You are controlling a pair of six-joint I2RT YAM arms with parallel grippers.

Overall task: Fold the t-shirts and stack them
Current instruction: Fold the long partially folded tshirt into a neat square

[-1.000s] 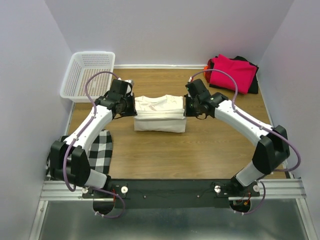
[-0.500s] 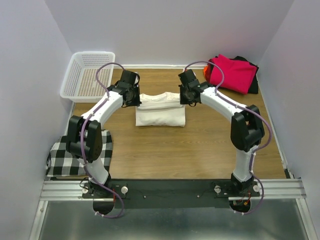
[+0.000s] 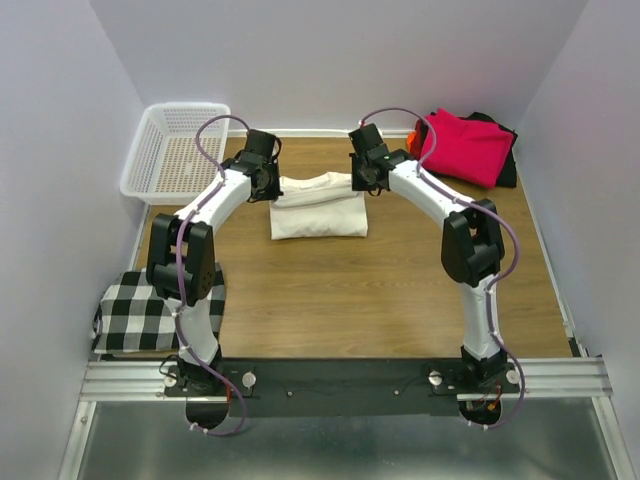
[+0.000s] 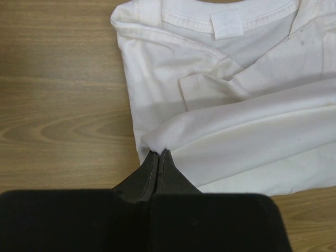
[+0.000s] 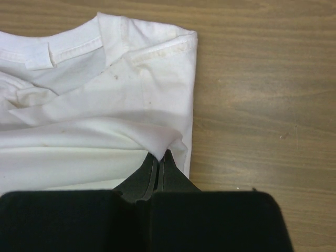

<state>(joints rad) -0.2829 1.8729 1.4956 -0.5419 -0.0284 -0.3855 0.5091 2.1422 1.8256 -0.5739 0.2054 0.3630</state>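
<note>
The cream t-shirt lies partly folded in the middle of the table. My left gripper is shut on its left edge. My right gripper is shut on its right edge. Both hold a lifted fold of the shirt above the lower layers near the far side, where the collar and label show. A folded magenta-red shirt lies at the back right on a black one, with an orange one peeking out at its left.
A white mesh basket stands at the back left. A black-and-white checked cloth lies at the left front edge beside the left arm's base. Walls close in the table on three sides.
Both grippers have carried the shirt's near fold away from the arm bases toward the back of the table. The arms have stretched out further and the shirt now looks shorter front to back.
</note>
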